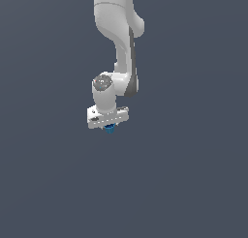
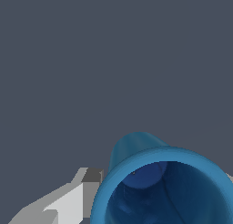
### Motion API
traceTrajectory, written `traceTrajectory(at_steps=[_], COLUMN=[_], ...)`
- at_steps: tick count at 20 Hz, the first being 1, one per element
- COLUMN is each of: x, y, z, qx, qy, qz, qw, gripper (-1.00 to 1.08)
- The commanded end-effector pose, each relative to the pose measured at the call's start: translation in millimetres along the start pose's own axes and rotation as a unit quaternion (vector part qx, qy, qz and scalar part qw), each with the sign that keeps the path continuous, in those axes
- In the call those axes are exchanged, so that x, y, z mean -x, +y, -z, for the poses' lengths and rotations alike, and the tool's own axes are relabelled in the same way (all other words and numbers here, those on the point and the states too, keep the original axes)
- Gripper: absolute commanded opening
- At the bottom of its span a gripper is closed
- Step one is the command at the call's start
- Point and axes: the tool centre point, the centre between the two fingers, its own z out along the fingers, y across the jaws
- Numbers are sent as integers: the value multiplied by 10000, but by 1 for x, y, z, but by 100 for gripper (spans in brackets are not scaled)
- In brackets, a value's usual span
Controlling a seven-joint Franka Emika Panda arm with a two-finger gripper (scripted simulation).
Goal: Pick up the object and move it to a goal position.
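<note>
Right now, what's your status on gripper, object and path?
Gripper shut on blue object, one finger visible beside it. Object off the surface, under the hand. Nothing visible in the way; no goal marker seen.

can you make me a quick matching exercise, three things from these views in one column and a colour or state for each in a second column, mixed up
Column one:
1. blue cup
2. tool
3. arm

Column two:
A. white, reaching down from the top of the exterior view
B. bright blue, hollow, open mouth at the lower right of the wrist view
C. closed around the small blue thing beneath it

Pairs: 1-B, 2-C, 3-A

In the wrist view the blue cup sits against a grey finger.
</note>
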Motion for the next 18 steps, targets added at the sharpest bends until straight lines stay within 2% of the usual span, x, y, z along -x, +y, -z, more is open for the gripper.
traceTrajectory(at_steps=[1,8,18], x=[-3,-18,-50], y=[-9,-57,-158], z=[7,40,113], qx=[3,5,12], qy=[9,7,6], qz=[7,8,10], qw=[10000,10000,10000], gripper=[-100,-100,-100])
